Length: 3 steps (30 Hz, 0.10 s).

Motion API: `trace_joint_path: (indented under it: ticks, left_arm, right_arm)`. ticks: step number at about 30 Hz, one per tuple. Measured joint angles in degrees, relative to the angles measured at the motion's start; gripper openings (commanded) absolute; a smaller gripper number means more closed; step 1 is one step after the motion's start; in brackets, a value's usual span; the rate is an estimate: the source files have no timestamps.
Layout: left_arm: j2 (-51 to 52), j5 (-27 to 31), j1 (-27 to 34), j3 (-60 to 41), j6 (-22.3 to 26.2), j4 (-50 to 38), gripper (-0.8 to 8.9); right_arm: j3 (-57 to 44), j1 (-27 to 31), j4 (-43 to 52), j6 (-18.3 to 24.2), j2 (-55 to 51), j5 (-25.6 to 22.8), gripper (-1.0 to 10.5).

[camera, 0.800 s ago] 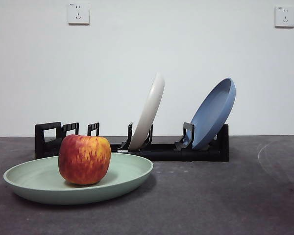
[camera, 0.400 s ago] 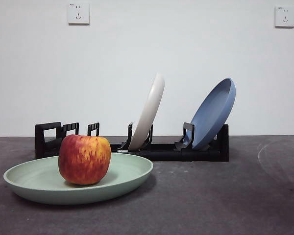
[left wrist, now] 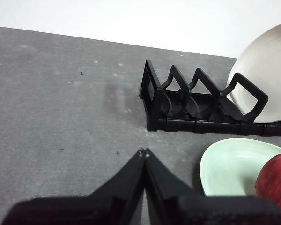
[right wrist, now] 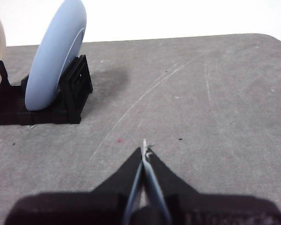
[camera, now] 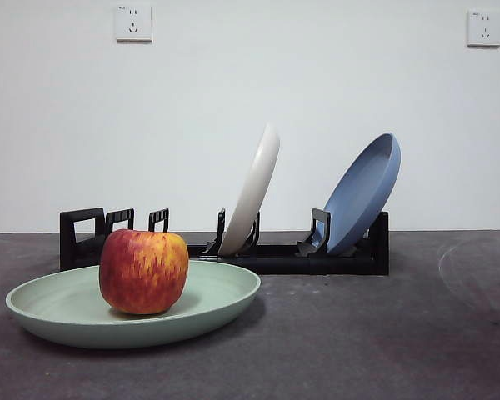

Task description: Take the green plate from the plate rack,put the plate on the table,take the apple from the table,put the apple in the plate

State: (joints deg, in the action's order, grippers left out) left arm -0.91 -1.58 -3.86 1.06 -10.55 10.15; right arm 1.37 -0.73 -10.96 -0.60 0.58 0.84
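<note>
The green plate [camera: 133,304] lies flat on the surface [camera: 383,333], near the camera and left of centre in the front view, with the apple [camera: 143,271] sitting upright inside it, a little left of the plate's middle. Behind them, farther back, the plate rack [camera: 233,246] runs left to right and holds a cream-white plate [camera: 254,187] and, to its right, a blue plate [camera: 362,192], both leaning in their slots; the slots at the rack's left end are bare. Neither arm shows in the front view. The left end effector [left wrist: 144,152] is clenched with its jaws meeting at the tips and nothing between them, hanging over bare surface just beside the green plate and the rack's left end. The right end effector [right wrist: 144,150] is likewise clenched on nothing, over bare surface to the right of the rack and well apart from the apple. Judging from this layout, every step named in the task looks complete: the plate is off the rack and down, the apple is in it, and nothing seems left to do.
</note>
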Motion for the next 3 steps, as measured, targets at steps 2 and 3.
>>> trace_joint_path:
  ticks: [2,3]
  left_arm:
    - [0.0,0.0,0.0,-0.02,0.0,0.0,-0.03]
    - [0.0,0.0,0.0,0.0,0.0,0.0,-0.03]
  right_arm:
    - [0.0,0.0,0.0,0.0,0.0,0.0,0.0]
    - [0.0,0.0,0.0,0.0,0.0,0.0,0.0]
